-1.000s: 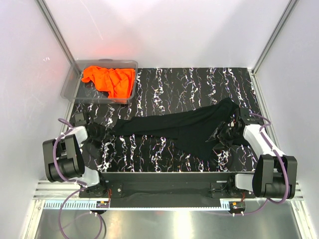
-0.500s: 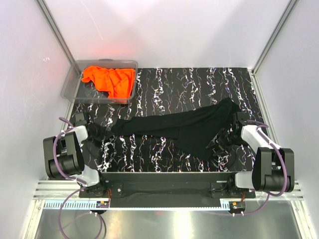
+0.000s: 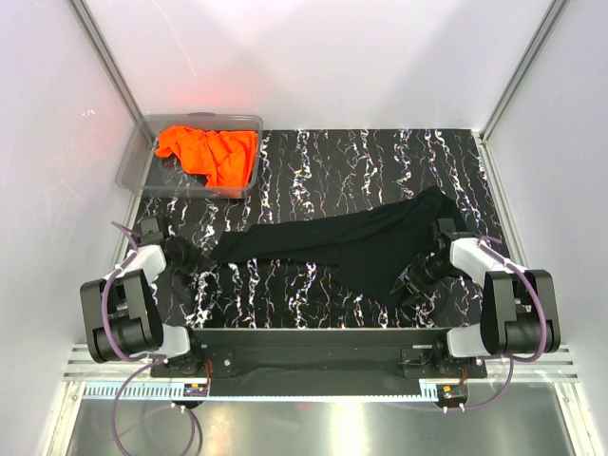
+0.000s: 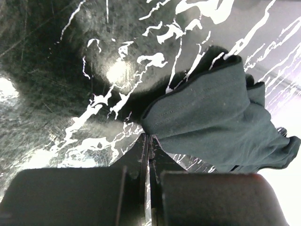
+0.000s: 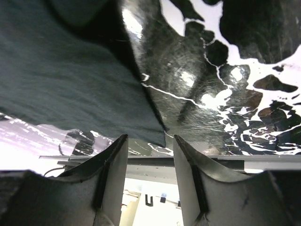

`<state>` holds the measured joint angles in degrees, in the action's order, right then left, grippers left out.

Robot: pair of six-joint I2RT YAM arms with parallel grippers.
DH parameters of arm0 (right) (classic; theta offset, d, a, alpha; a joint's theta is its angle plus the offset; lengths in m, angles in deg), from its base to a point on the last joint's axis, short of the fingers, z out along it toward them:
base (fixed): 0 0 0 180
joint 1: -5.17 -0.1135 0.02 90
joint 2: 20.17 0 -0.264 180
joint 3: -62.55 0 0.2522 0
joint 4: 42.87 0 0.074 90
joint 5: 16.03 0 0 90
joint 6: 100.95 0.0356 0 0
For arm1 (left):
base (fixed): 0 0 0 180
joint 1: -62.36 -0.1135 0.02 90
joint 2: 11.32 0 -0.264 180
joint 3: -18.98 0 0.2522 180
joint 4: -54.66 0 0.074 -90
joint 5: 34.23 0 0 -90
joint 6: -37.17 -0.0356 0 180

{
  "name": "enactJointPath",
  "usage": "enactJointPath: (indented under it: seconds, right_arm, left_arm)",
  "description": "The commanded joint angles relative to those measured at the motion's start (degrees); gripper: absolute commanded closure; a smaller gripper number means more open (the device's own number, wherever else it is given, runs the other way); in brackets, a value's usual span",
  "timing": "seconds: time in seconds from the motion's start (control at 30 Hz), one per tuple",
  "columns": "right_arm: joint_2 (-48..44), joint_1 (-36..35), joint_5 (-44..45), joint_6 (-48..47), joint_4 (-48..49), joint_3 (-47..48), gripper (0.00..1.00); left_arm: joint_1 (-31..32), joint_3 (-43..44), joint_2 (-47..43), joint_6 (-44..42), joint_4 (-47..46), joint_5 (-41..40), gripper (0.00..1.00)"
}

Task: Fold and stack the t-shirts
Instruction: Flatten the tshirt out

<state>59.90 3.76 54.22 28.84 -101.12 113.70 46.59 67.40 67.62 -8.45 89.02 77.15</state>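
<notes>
The black t-shirt (image 3: 342, 242) lies stretched out in a long band across the marbled mat, from near left to right. My left gripper (image 3: 180, 255) is shut at the shirt's left end. In the left wrist view the fingertips (image 4: 149, 137) pinch the hem of the bunched fabric (image 4: 216, 113). My right gripper (image 3: 418, 277) is open and empty at the shirt's near right edge. In the right wrist view a fabric corner (image 5: 61, 80) lies just ahead of its gripper (image 5: 150, 141). The orange t-shirt (image 3: 209, 152) lies crumpled in the bin.
The clear plastic bin (image 3: 133, 166) stands at the far left corner of the black marbled mat (image 3: 361, 161). White walls close the left, right and far sides. The arm bases and a metal rail run along the near edge.
My right arm has moved slightly inward and its gripper has dropped a little nearer. My left gripper has shifted slightly nearer. The shirt's near right edge has drawn in a bit.
</notes>
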Motion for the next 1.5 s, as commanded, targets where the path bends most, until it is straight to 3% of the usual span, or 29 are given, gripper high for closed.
enactJointPath:
  seconds: [0.0,0.73,1.1,1.47]
  right_arm:
    - [1.0,-1.2,3.1,3.4,-1.3,1.6,0.51]
    - [0.3,-6.9,8.5,19.6,-1.7,0.6,0.51]
    - [-1.6,-7.2,8.1,22.3,-2.1,-1.3,0.55]
    - [4.0,-9.2,11.2,28.1,-4.5,1.6,0.56]
  left_arm:
    - [0.2,1.9,-2.3,-2.6,1.4,-0.9,1.00]
    - [0.7,4.2,-5.2,-3.3,2.3,-0.4,1.00]
    - [0.8,3.2,-7.0,-2.5,2.3,-0.6,1.00]
    - [0.8,4.8,-6.1,-2.5,2.3,-1.2,1.00]
